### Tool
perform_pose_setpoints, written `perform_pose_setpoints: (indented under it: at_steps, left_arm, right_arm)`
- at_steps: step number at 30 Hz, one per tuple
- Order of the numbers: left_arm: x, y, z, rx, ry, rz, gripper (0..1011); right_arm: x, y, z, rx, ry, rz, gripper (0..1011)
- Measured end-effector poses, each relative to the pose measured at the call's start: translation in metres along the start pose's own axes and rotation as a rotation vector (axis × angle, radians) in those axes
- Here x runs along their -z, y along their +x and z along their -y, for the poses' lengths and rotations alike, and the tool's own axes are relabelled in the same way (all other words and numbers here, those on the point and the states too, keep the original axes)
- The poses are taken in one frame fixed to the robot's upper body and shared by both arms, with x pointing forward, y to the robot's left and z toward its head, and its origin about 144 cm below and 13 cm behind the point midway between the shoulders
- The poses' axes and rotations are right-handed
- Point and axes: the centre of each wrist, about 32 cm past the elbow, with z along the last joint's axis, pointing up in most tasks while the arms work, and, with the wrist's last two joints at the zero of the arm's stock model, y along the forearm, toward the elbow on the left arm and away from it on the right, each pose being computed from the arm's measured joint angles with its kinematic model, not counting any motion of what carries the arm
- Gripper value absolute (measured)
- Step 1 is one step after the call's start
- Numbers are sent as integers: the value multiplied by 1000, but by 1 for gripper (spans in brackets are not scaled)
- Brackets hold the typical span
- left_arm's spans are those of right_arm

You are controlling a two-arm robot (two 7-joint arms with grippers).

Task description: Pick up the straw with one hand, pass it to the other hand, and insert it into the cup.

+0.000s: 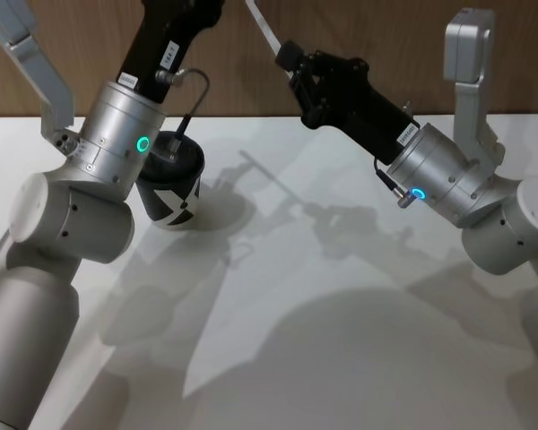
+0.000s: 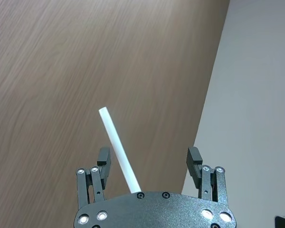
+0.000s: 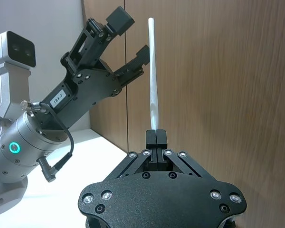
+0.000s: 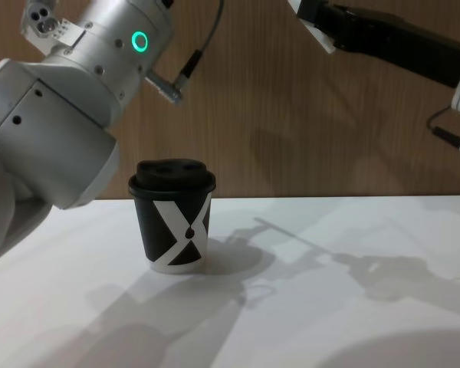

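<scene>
The straw was held in the air, high above the table and in front of the wooden wall. It was clamped at its lower end by the right gripper, whose fingers were pressed together on it. Its free end was pointed up and away from that gripper. The left gripper was still short of the straw's upper part with its fingers spread apart. In the left wrist view the straw only seemed to cross the gap between them, closer to one finger than the other. That finger had not yet reached it.

The cup was stood upright on the table, lid on, well below both grippers and partly hidden behind the left wrist in the head view.

The step in hand was judged to be the handover, with the pick-up done and the insertion not yet begun. For the next move, the left fingers would need to be brought around the straw and closed squarely on it before the right grip is let go. Enough free length should be left below the new grip for the lid's hole to be reached. A slip or tilt of the thin straw at the exchange was judged the main risk.
</scene>
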Motion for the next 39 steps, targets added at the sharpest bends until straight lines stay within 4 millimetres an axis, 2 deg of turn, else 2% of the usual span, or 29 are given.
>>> perform_pose_setpoints:
  at_steps: [17, 35, 39]
  left_arm:
    - [11, 3, -5, -38, 28, -31, 1003]
    - [22, 7, 5, -15, 57, -69, 1003]
    - [24, 8, 6, -16, 53, -77, 939]
  right_arm:
    - [0, 0, 0, 0, 0, 0, 3]
    - [0, 0, 0, 0, 0, 0, 4]
    - [0, 0, 0, 0, 0, 0, 4]
